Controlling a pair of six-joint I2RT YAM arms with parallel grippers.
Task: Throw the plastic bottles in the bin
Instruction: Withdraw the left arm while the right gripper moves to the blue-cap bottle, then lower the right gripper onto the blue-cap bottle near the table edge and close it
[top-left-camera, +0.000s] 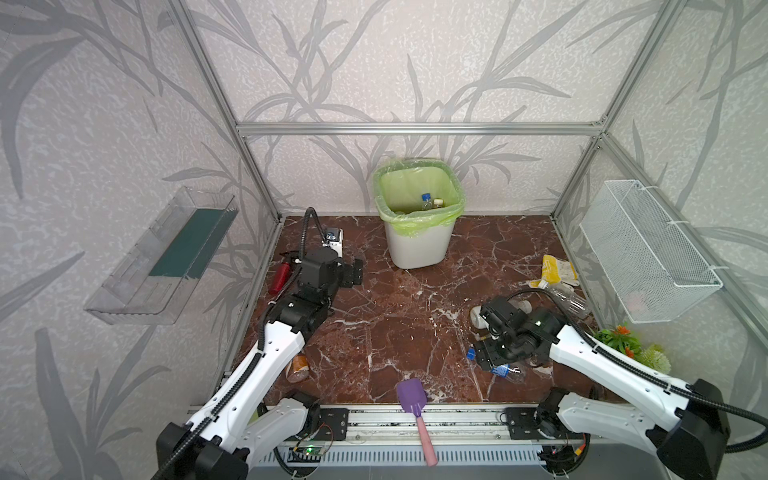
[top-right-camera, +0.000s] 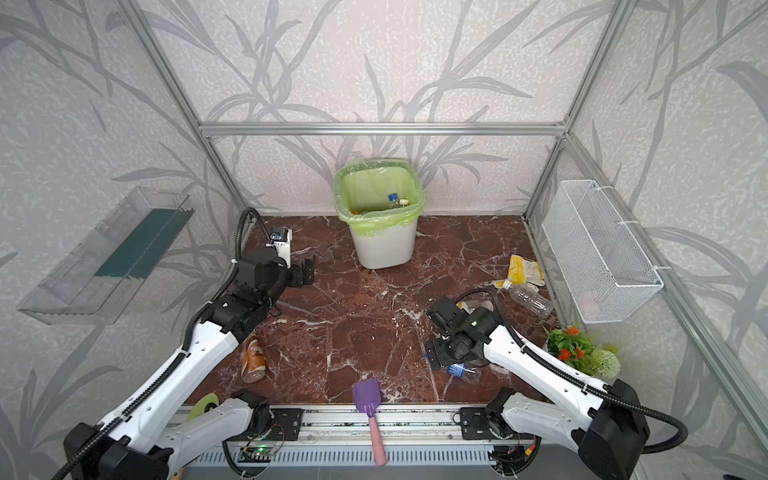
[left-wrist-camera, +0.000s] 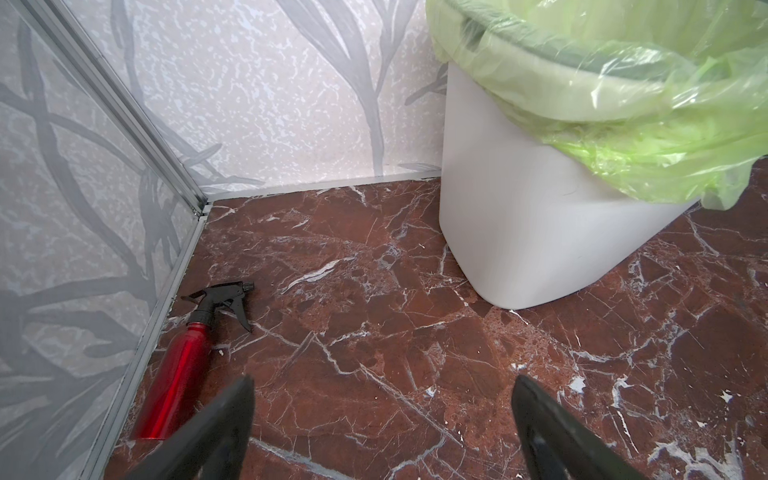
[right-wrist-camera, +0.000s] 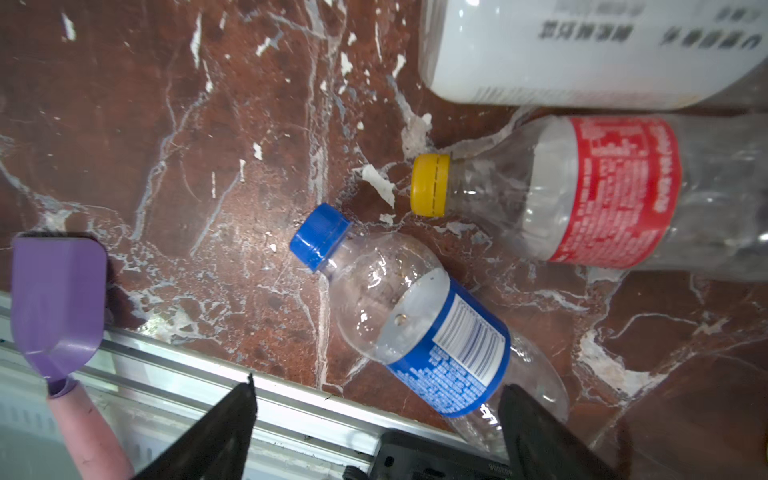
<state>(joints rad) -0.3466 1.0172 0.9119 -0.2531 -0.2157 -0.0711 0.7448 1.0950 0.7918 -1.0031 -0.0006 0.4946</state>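
A: Where's the bin, and is anything in it?

B: The white rounded-square plastic bin lined with a light green bag (top-left-camera: 415, 249) stands at the far middle, against the back wall. Two bottle tops (top-left-camera: 426, 198) poke up inside. Whatever lies deeper is hidden by the liner.

A: And the left gripper (left-wrist-camera: 382, 384)?

B: Its jaws are wide apart with nothing between them. It hovers over bare marble just left of the bin, near the red metal spray bottle with the black trigger (left-wrist-camera: 178, 365). That one isn't a drink bottle, so I'd judge there's nothing to pick there.

A: The right gripper (right-wrist-camera: 376, 386)?

B: Also spread and empty, pointed down at the near-right cluster. The clear plastic bottle with blue cap and blue label (right-wrist-camera: 415, 328) lies on its side, and its base end runs in between the fingers (right-wrist-camera: 216, 432) in the wrist view. It's likely the next pick, with the jaws set across its width. I can't tell whether a finger touches it.

A: What else is left?

B: Beside it are a clear bottle with yellow cap and red label (right-wrist-camera: 582, 195) and a white bottle with printed text (right-wrist-camera: 561, 50), both cut off at the frame edge. In both top views the arm covers most of that cluster. Farther right, a clear crumpled bottle (top-left-camera: 571, 301) lies by the flat yellow pouch (top-left-camera: 555, 268). At the near left, a brown coffee-label bottle (top-right-camera: 253, 359) sits half under the left arm.

A: Anything unclear?

B: A white-and-blue object (top-left-camera: 332, 241) behind the left arm. I can't identify it.
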